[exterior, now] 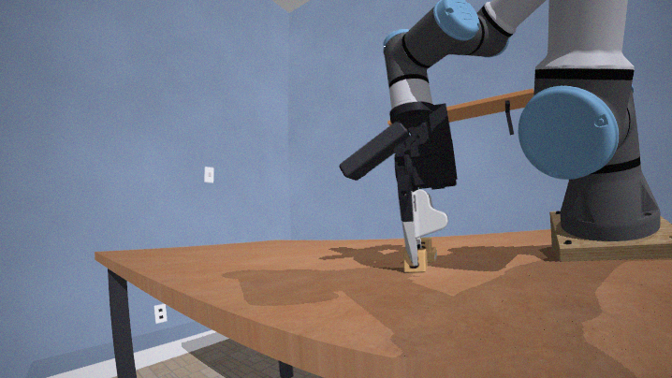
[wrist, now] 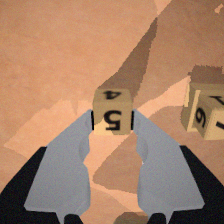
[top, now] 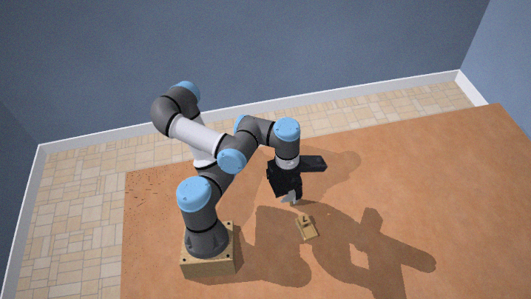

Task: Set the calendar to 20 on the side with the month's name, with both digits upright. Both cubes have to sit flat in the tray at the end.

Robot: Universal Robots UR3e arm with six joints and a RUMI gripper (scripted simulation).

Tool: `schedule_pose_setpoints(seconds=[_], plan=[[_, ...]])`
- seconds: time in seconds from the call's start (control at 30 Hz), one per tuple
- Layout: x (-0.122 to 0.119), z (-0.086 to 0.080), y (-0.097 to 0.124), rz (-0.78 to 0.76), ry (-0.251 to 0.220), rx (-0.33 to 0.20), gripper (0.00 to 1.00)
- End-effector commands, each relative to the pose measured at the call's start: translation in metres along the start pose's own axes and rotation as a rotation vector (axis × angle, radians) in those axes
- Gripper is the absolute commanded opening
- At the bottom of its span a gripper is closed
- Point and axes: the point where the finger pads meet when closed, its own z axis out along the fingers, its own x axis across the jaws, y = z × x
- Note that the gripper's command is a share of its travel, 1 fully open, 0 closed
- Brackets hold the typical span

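tray (top: 307,229) with second cube close beside the gripper (wrist: 112,125), open table (top: 408,167) beyond

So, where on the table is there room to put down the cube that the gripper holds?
The gripper is shut on one cube. It is crowded on the side of the tray, which holds the other cube, and near the arm's base. The table looks free toward its far edge, beyond the tray.

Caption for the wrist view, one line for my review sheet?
Pincer shut on a cube showing 5 and 4; second cube at right.
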Motion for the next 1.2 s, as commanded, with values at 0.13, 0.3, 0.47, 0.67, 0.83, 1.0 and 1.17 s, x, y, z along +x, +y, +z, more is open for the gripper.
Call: schedule_pose_setpoints(seconds=[0.13,0.3,0.47,0.67,0.83,1.0,1.17], plan=[[-0.0001,-0.0002,-0.0007,0.000,0.000,0.002,0.10],[-0.0001,-0.0002,-0.0007,0.000,0.000,0.002,0.10],[-0.0001,-0.0002,-0.0007,0.000,0.000,0.002,0.14],[-0.0001,-0.0002,-0.0007,0.000,0.000,0.002,0.21],[-0.0001,-0.0002,-0.0007,0.000,0.000,0.002,0.28],[-0.0001,-0.0002,-0.0007,0.000,0.000,0.002,0.28],[-0.0001,-0.0002,-0.0007,0.000,0.000,0.002,0.28]])
